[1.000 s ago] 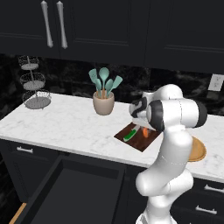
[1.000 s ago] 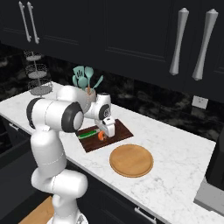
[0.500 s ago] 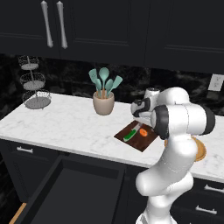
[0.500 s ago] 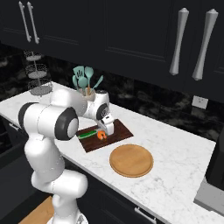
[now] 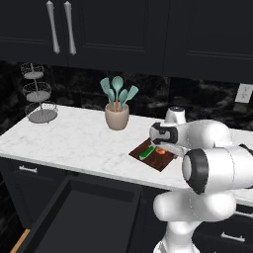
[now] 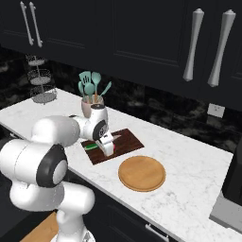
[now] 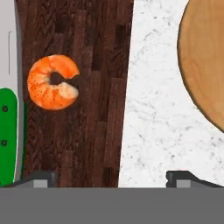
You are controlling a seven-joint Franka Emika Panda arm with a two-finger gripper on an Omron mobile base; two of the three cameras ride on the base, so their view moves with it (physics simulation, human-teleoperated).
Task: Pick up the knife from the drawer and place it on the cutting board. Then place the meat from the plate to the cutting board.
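The dark wooden cutting board [image 7: 92, 96] lies on the counter. The orange-red curled meat [image 7: 52, 87] rests on it, beside the green-handled knife [image 7: 8, 135]. My gripper [image 7: 111, 179] hovers just above the board, open and holding nothing, with the meat ahead of its left fingertip [image 7: 41, 178]. From the left base camera, the gripper [image 5: 164, 147] is over the board [image 5: 148, 159], next to the knife [image 5: 146, 153] and meat [image 5: 161, 151]. The tan plate [image 6: 142, 173] sits bare, right of the board [image 6: 127, 139]. The black drawer [image 5: 89, 212] stands pulled out below the counter.
A pot of teal spatulas [image 5: 117, 111] stands behind the board, and a wire tiered rack [image 5: 38, 101] stands at the counter's far left. The open drawer juts out in front of the lower cabinets. Dark wall cabinets with silver handles [image 6: 191, 45] hang above.
The gripper is open and empty, and the meat still lies on the cutting board. The arm's elbow has swung round while the hand stays over the board.
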